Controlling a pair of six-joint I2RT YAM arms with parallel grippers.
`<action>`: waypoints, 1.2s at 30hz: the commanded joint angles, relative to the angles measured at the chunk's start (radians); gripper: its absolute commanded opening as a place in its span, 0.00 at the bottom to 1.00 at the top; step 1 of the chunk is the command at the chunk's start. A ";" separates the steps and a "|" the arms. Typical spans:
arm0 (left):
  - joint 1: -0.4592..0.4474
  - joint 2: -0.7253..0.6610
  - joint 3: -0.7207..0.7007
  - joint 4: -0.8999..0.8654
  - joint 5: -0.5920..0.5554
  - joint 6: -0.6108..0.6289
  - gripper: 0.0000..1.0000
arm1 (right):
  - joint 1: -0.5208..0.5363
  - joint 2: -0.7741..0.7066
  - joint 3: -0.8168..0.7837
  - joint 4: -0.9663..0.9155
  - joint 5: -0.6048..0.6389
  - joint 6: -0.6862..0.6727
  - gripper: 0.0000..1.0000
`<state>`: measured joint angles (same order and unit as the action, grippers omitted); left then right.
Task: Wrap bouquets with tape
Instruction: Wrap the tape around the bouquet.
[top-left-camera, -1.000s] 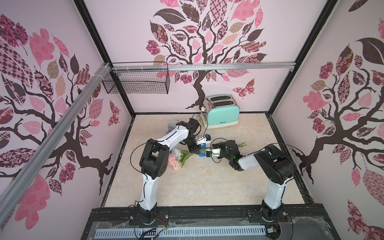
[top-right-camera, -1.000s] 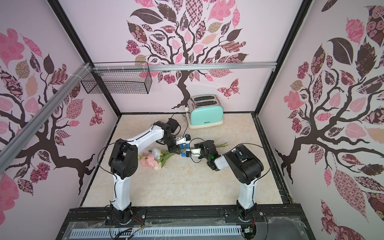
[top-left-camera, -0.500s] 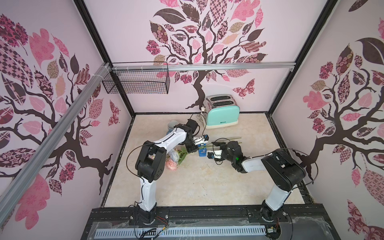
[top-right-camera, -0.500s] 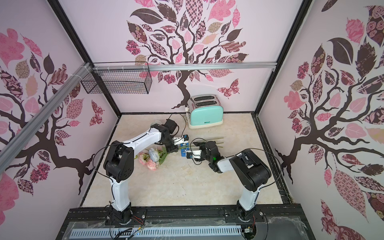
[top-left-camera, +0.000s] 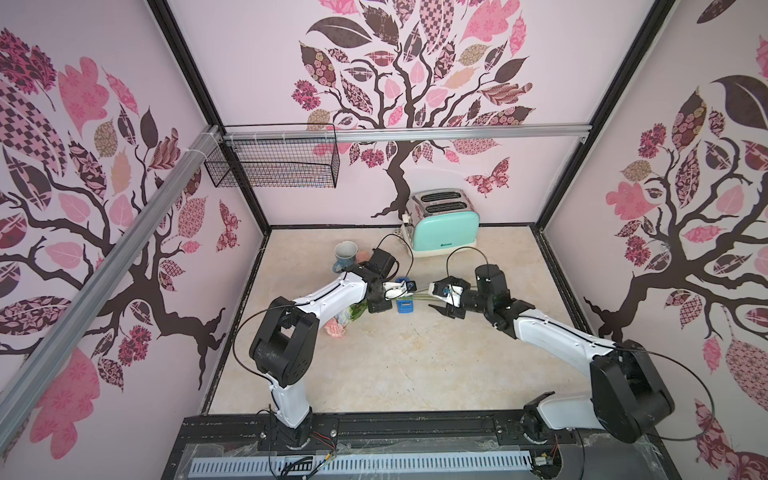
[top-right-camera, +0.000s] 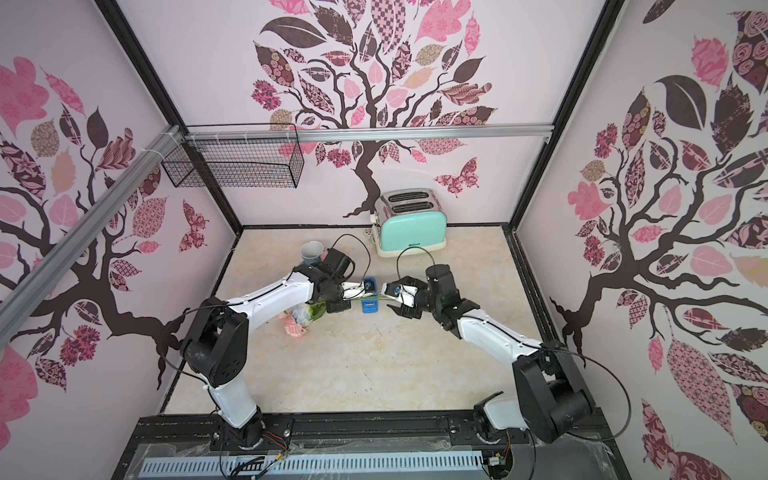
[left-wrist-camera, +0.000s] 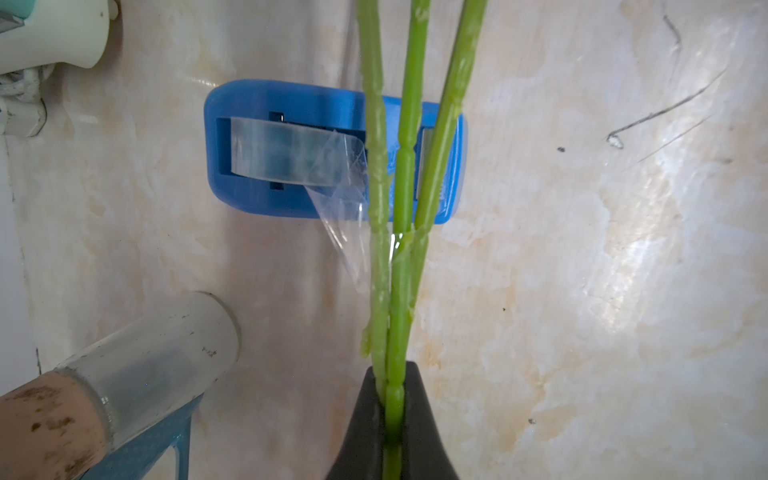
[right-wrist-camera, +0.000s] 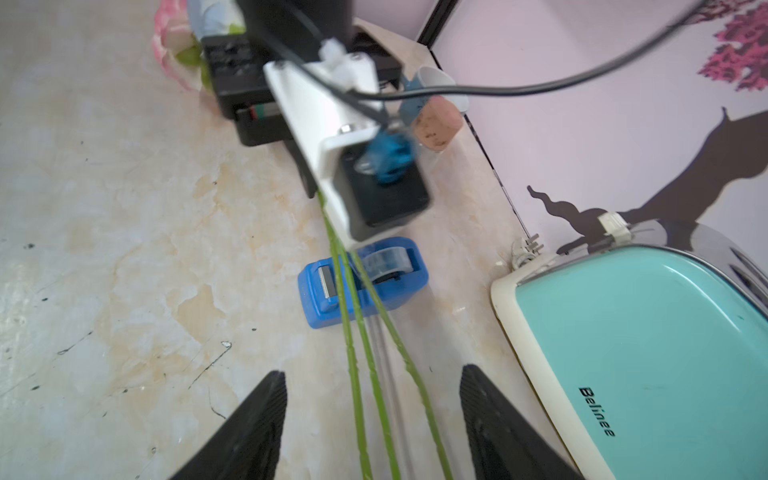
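Left wrist view: three green bouquet stems (left-wrist-camera: 405, 166) are being clamped in the fully closed left gripper (left-wrist-camera: 390, 386), crossing over the blue tape dispenser (left-wrist-camera: 249, 195) on the table (left-wrist-camera: 582, 291). A clear tape strip (left-wrist-camera: 345, 199), not yet torn from the dispenser, is being held against the stems. Further right, the right gripper (right-wrist-camera: 372, 371) is being held wide and empty, having just been opened and drawn back. The tape seems attached, so winding and tearing are likely being left for next.
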<state>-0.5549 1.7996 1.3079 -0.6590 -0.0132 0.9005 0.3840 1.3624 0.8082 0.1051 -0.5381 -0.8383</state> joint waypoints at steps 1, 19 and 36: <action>-0.006 -0.034 -0.039 0.115 -0.063 0.030 0.00 | -0.049 0.019 0.152 -0.288 -0.091 0.094 0.67; -0.082 -0.128 -0.247 0.441 -0.214 0.086 0.00 | -0.077 0.607 0.943 -1.048 -0.138 -0.150 0.63; -0.140 -0.202 -0.452 0.882 -0.362 0.245 0.00 | 0.049 0.873 1.220 -1.229 -0.030 -0.195 0.64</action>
<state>-0.6884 1.6379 0.8936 0.0841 -0.3477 1.1057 0.4316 2.1754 1.9732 -1.0618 -0.5880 -1.0214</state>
